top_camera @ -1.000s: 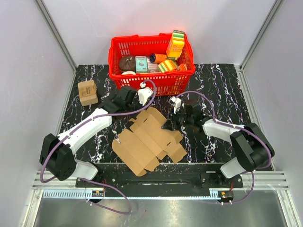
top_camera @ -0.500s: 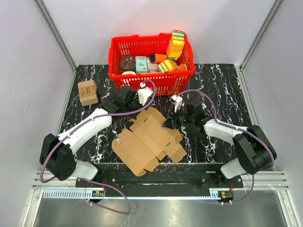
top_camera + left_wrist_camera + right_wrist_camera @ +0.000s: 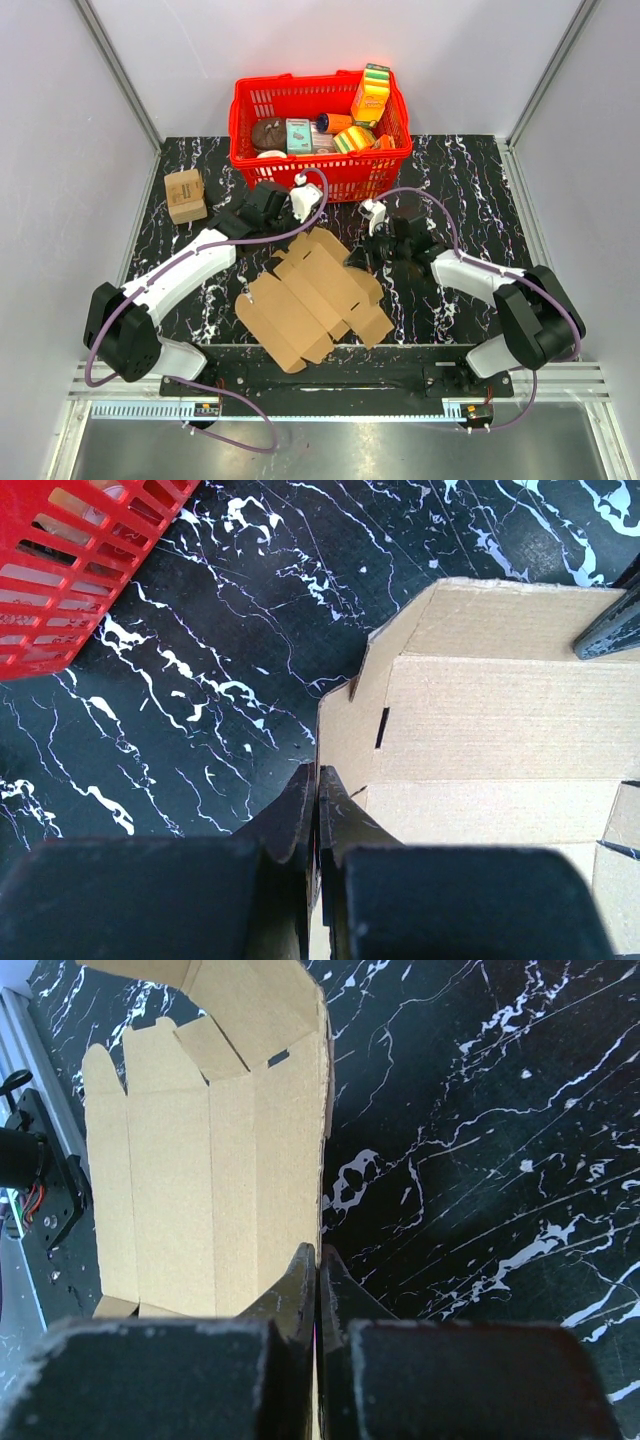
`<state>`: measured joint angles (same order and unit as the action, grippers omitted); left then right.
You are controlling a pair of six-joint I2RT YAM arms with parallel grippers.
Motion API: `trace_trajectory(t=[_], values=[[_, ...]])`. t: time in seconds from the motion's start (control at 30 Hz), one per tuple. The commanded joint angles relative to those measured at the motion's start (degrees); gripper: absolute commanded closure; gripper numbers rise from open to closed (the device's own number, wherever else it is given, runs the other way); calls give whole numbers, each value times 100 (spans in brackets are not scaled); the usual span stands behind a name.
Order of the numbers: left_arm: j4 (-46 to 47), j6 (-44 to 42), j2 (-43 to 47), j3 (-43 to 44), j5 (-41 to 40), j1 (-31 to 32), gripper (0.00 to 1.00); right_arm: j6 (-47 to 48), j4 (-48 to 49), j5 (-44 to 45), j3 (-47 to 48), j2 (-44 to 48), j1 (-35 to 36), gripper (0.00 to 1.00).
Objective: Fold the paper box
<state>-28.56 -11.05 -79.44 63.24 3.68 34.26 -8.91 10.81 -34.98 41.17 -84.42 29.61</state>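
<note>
The paper box (image 3: 310, 300) is a plain brown cardboard sheet with creases and notched flaps, lying unfolded on the black marbled table between the arms. My left gripper (image 3: 279, 241) is at its far left flap. In the left wrist view that gripper (image 3: 317, 772) is shut on the paper box's (image 3: 480, 740) edge, which runs in between the fingers. My right gripper (image 3: 357, 258) is at the box's right side. In the right wrist view it (image 3: 318, 1250) is shut on the edge of a raised panel of the paper box (image 3: 200, 1140).
A red basket (image 3: 320, 165) holding several colourful packages stands at the back, just behind the left wrist; its corner shows as red basket (image 3: 60, 570). A small tan printed box (image 3: 185, 195) sits at the far left. The base rail (image 3: 30, 1160) lies in front of the sheet.
My right gripper has closed on the paper box's right edge and moved slightly away from the bases. The sheet shifted a little left. The left gripper stayed shut in place.
</note>
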Motion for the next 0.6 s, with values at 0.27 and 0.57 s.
trace_trajectory(t=[0.27, 0.57], values=[[0, 832, 499, 487, -342, -191, 65, 55, -1843, 1598, 839, 690, -25, 100], [419, 982, 1193, 523, -281, -288, 48, 706, -3541, 1758, 1446, 1103, -16, 100]])
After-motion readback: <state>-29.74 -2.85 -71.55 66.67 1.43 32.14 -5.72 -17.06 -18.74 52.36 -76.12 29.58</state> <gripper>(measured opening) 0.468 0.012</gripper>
